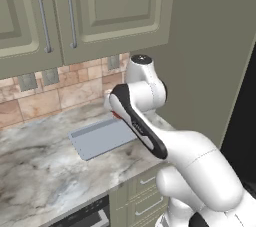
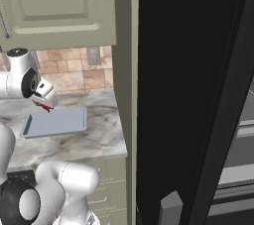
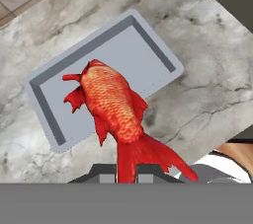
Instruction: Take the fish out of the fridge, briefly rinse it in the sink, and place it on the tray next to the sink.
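The hand is clamped on the tail of the fish, whose red-orange body hangs out past the fingertips with its head pointing away from the camera on the hand. In the hand view the fish hangs in the air above the tray, its body over the tray's inner floor and its tail over the tray's near rim and the marble beyond.

The tray lies flat on the marble desk, near the desk's right end, where a tall olive panel closes it off, and about midway between the tiled back wall and the front edge. In the left base view the arm's forearm crosses in front of the tray's right end, and a small red bit of the fish shows just beside the wrist. In the right base view the fish is a small red speck under the hand, over the tray's far-left corner.

The dark fridge stands to the right of the olive panel, well apart from the tray, its door open and pale shelves showing inside.
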Available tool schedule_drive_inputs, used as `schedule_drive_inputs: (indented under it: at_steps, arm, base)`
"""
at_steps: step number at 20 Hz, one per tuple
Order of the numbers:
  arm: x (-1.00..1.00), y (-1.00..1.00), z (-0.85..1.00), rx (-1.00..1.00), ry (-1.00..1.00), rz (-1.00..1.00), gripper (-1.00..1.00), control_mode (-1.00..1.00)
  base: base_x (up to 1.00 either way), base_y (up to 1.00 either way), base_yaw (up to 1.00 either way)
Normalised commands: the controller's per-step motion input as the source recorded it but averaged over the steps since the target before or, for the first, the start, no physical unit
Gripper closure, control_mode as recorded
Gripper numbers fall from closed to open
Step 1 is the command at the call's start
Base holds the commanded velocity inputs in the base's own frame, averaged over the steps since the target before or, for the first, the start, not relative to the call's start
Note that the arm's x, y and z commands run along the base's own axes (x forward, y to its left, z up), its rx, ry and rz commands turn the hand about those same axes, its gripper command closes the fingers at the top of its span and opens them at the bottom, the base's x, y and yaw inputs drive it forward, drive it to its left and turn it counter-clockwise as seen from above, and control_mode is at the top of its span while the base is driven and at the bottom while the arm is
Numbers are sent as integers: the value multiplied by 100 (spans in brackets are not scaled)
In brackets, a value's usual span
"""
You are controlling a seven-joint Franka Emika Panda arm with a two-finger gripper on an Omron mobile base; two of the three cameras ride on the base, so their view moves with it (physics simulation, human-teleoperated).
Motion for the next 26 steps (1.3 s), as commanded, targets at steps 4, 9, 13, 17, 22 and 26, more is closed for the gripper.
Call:
schedule_drive_inputs:
  at_steps: [4,9,13,17,22,26]
  arm:
    - [62,2,-59,-2,3,-4,100,-100]
    - [32,9,-84,-9,7,-1,100,-100]
    - [30,6,-52,-9,0,-2,100,-100]
    - [42,3,-20,-8,-1,-5,100,-100]
    - [59,18,-8,-8,-5,-12,100,-100]
    - [64,44,-8,-4,-5,-14,100,-100]
  base:
    - [0,0,0]
    - [0,0,0]
    - [0,0,0]
    - [0,0,0]
    - [0,0,0]
    - [0,0,0]
